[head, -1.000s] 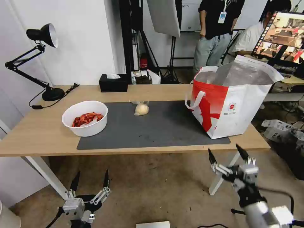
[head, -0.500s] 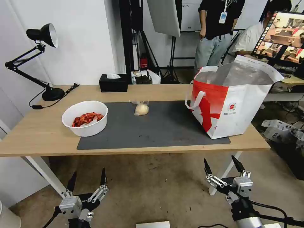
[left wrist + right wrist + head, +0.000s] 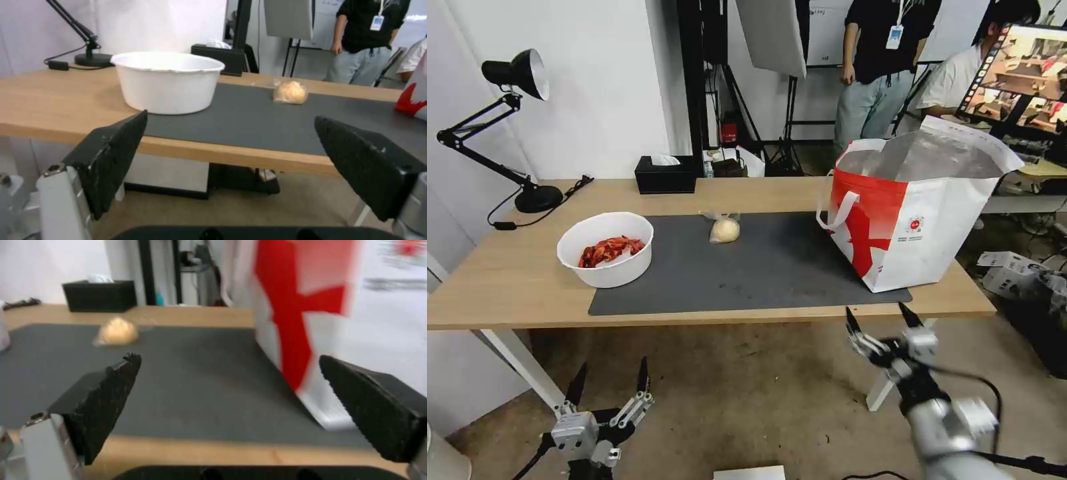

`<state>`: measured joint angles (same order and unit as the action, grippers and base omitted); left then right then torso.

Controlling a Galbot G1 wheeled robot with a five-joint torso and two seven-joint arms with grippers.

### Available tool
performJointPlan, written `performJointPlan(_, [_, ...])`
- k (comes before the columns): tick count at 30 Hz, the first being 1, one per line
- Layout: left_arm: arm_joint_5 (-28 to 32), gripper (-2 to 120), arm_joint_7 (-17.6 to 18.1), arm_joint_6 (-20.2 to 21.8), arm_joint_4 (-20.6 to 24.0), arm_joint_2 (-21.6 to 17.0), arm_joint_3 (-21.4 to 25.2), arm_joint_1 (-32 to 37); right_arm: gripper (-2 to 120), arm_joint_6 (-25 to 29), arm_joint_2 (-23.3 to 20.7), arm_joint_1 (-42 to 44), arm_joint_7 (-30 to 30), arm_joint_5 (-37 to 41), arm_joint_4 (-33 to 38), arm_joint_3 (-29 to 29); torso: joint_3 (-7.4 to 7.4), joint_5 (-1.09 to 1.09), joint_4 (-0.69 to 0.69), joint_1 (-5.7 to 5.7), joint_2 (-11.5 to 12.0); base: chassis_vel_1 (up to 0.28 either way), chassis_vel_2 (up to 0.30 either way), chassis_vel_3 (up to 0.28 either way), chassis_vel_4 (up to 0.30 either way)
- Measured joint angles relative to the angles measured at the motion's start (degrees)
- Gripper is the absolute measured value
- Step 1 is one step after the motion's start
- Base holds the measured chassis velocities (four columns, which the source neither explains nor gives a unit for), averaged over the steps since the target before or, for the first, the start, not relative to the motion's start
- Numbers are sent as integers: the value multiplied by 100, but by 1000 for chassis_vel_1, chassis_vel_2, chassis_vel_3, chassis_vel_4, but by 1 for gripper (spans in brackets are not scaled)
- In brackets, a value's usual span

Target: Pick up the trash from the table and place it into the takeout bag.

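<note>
A white bowl holding red shells is sitting on the table's grey mat, a bagged bun mid-mat, the foil-lined takeout bag standing open. Both grippers, left and right, are hovering spread and empty below the near edge.

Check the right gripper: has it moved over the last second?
Yes. The right gripper dipped, then came up and leftward; it now sits open just below the table's front edge, near the bag.

My right gripper dipped, then rose and shifted left, fingers spread, now just below the table edge. My left gripper held its height.
</note>
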<state>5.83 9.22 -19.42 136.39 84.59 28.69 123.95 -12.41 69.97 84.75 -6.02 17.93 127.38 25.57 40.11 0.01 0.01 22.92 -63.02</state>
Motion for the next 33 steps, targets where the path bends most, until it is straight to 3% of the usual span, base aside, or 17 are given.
performJointPlan(2, [1,100,-1,1,25,40,57,52,100,-375,-188,-940,-99,488,-500,-458,1,0,3,1,1,0,0,0,0])
performJointPlan(3, [1,100,-1,1,25,40,57,52,100,-375,-188,-940,-99,488,-500,-458,1,0,3,1,1,0,0,0,0])
performJointPlan(7, [17,100,-4,9,66,132,153,113,100,-673,-260,-2628,-127,1162,-1752,-1243,1,-1,2,1,1,0,0,0,0])
performJointPlan(10, [20,100,-5,26,76,168,176,121,100,-691,-209,-3152,-127,1301,-2208,-1503,1,-3,1,2,1,0,0,0,0])
performJointPlan(12, [20,100,-6,33,82,198,188,126,100,-696,-140,-3530,-126,1393,-2584,-1713,1,-2,0,2,1,0,0,0,0])
performJointPlan(15, [23,100,-12,71,113,301,220,156,100,-696,196,-4765,-38,1537,-3887,-2321,1,-1,-1,1,1,0,0,0,0])
performJointPlan(16, [23,100,-12,71,113,301,220,156,100,-696,196,-4765,-38,1537,-3887,-2321,1,-1,-1,1,1,0,0,0,0])
performJointPlan(19, [23,100,-15,73,109,360,246,162,100,-667,580,-5668,149,1665,-5014,-2722,1,-4,1,2,1,0,0,0,0])
performJointPlan(24, [24,100,-18,74,86,418,276,161,100,-634,906,-6150,368,1709,-5837,-2929,1,-2,-1,1,1,0,0,0,0])
performJointPlan(27, [24,100,-22,73,85,495,287,161,100,-582,1388,-6656,728,1710,-6863,-2988,0,-2,0,1,1,0,0,0,0])
performJointPlan(31, [20,100,-22,113,127,560,289,162,100,-555,1702,-7091,928,1697,-7706,-3133,0,-2,0,0,1,0,0,0,0])
performJointPlan(33, [19,100,-21,125,140,575,289,161,100,-554,1758,-7166,931,1697,-7857,-3138,-1,-2,-1,0,1,0,0,0,0])
